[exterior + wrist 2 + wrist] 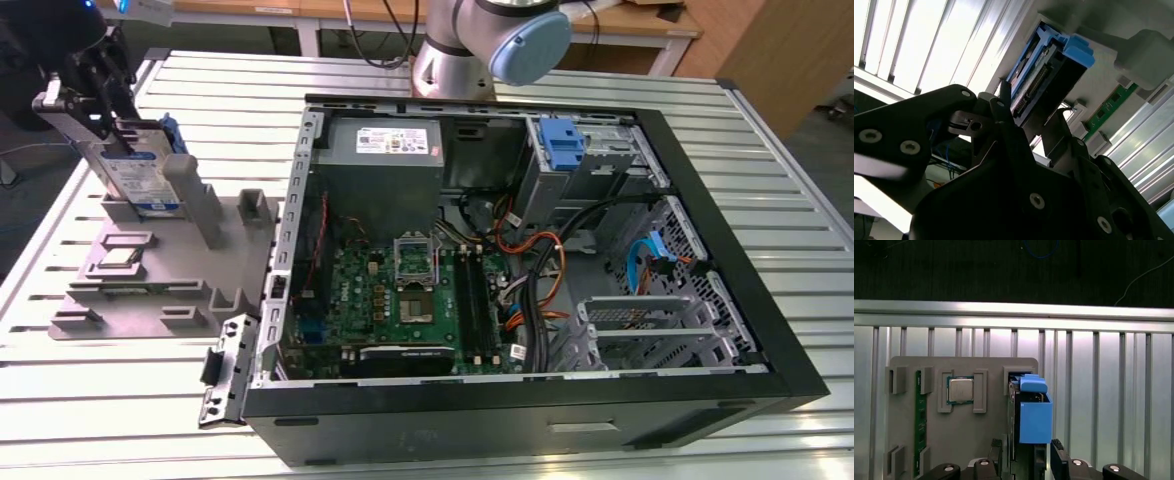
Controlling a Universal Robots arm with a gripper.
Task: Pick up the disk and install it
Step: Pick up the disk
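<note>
The disk [134,175] stands on edge at the back of the grey parts holder [147,290], at the exterior view's left, with its blue carrier around it. My gripper [100,110] sits over its upper end. In the first wrist view the disk [1030,415] is edge-on between two black fingers [1056,456], and my gripper [1029,455] is still part open around it. In the second wrist view the disk's [1039,75] connector end sits inside my gripper [1031,112]. Whether the disk still rests in its slot I cannot tell.
An open computer case [787,330] lies at the exterior view's right, with a motherboard [400,290], a power supply [394,140], a blue bracket [563,145] and a metal cage [641,320]. The holder also carries a processor chip [961,390] and a memory stick [918,420]. The arm's base [467,50] stands behind the case.
</note>
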